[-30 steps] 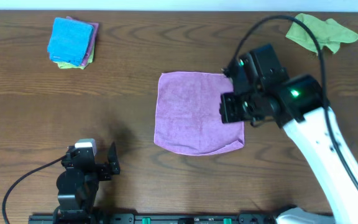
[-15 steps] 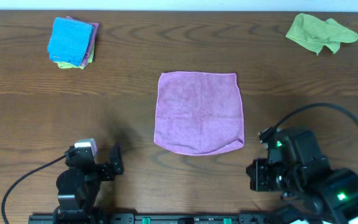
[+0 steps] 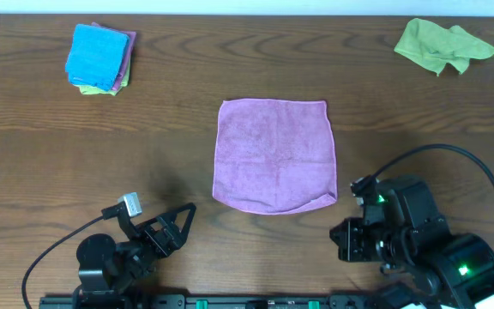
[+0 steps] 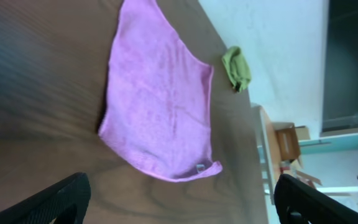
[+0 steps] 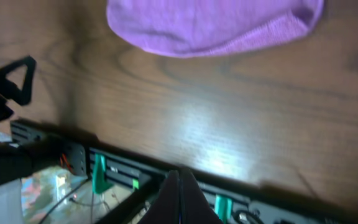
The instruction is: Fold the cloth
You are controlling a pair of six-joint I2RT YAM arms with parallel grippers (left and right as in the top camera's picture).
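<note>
A purple cloth [image 3: 274,154] lies flat and unfolded at the table's middle, a small tag at its near right corner. It also shows in the left wrist view [image 4: 157,115] and in the right wrist view [image 5: 216,25]. My left gripper [image 3: 171,230] is open and empty near the front left edge, its fingers pointing toward the cloth; the fingertips frame the left wrist view [image 4: 182,199]. My right gripper [image 3: 343,242] is shut and empty near the front right edge, just below the cloth's near right corner; its closed fingers show in the right wrist view [image 5: 179,199].
A stack of folded cloths, blue on top [image 3: 99,57], sits at the back left. A crumpled green cloth [image 3: 440,45] lies at the back right, also in the left wrist view [image 4: 237,67]. The table's front rail [image 5: 123,174] runs under the right gripper.
The right arm left the cloth's right edge and pulled back to the front right. The left gripper has turned toward the cloth.
</note>
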